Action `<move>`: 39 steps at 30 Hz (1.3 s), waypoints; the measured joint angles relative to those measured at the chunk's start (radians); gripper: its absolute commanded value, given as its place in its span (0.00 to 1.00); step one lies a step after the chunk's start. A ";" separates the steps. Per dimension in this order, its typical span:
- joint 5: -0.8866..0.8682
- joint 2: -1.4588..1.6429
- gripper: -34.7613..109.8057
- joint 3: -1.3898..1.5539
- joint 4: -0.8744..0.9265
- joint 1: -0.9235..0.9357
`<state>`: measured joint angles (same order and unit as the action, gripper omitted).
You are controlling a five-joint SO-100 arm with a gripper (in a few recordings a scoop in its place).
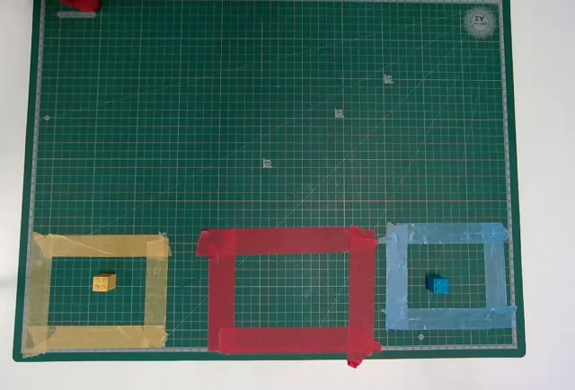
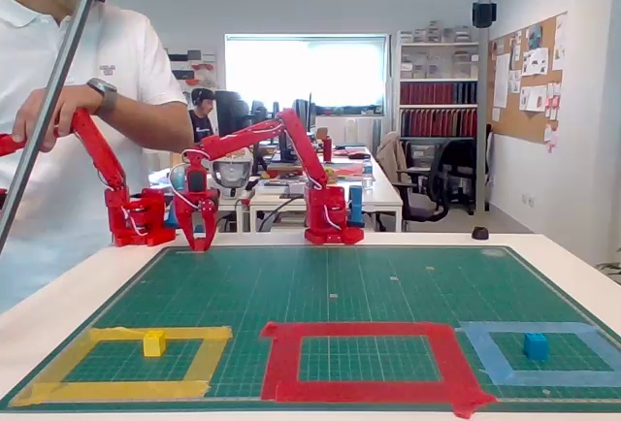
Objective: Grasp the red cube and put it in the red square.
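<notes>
The red cube shows in neither view. The red square is a wide red tape outline at the mat's near edge, between the other two frames, with only bare mat inside. My red gripper hangs fingers-down over the mat's far left corner in the fixed view, far from the red square. Its fingers are red against red, so I cannot make out a gap or anything between them.
A yellow cube lies inside the yellow tape frame. A blue cube lies inside the light blue frame. The arm's base stands at the green mat's far edge. A person stands behind the far left.
</notes>
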<state>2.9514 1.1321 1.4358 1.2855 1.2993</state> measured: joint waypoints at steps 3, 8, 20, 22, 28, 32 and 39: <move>0.000 0.000 0.24 0.000 0.000 0.000; 0.000 0.000 0.24 0.000 0.000 -0.040; -0.451 0.063 0.24 -0.040 -0.011 -0.471; -0.603 0.063 0.24 -0.069 -0.034 -0.580; -1.140 0.009 0.24 -0.158 -0.143 -0.874; -1.433 -0.060 0.24 -0.207 -0.163 -1.028; -1.537 -0.195 0.24 -0.308 -0.238 -1.255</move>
<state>1.4143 0.9373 1.1275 1.0477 0.0445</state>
